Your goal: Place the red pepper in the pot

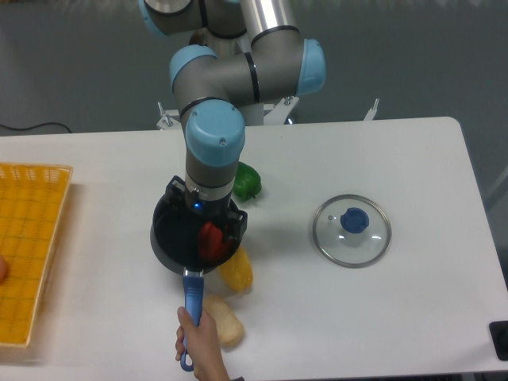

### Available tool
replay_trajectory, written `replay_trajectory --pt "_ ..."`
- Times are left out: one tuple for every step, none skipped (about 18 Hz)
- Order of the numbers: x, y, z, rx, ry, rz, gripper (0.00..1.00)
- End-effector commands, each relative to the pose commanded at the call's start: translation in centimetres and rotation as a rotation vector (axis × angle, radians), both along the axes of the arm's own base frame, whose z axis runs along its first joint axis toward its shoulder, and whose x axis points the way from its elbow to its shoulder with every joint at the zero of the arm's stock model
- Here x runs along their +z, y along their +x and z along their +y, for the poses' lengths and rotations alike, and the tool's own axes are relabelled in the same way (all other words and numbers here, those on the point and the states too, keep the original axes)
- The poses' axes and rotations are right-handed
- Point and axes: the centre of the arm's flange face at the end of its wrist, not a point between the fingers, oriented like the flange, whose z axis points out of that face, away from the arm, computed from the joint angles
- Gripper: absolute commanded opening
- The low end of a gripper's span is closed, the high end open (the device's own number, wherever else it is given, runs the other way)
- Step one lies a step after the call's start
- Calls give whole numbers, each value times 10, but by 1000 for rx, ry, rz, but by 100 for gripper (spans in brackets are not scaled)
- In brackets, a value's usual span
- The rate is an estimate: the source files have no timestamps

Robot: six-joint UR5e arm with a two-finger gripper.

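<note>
The pot (171, 238) is a round black saucepan with a long blue handle (192, 305), standing left of the table's middle. My gripper (213, 236) hangs straight down over the pot's middle. The red pepper (209, 240) sits between its dark fingers, inside the pot's rim as seen from the camera. The fingers appear open around the pepper. I cannot tell whether the pepper touches the pot's bottom. The arm hides the pot's far rim.
A person's hand (200, 343) holds the pot's handle at the front edge. A yellow pepper (236, 271) lies against the pot's right side, a green pepper (247, 182) behind it. A pale bread-like item (225, 321), a glass lid (351, 230) and a yellow basket (28, 246) are also present.
</note>
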Motion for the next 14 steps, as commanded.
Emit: replay_trajectory --pt "2 -1 -1 -24 0 9 100" --pt "6 -5 -3 -36 0 22 100" --pt "8 -16 -11 -29 -11 31 100" --pt "8 -22 -15 -28 -14 33 100" --pt "9 -24 -16 -51 -11 40 100" --pt "17 -29 -22 -90 -6 63 100" --pt "24 -39 -32 -143 -2 85 100" --pt "26 -48 -39 -208 4 96 100" --pt "28 -56 -45 -270 8 105 100" --pt "29 -63 -51 -324 12 114 100" --pt "30 -71 -58 -365 13 118 100" --pt "29 -79 -64 -391 12 120 100" --pt "29 -87 -70 -409 12 123 100" --pt "31 -99 -79 -417 15 130 100"
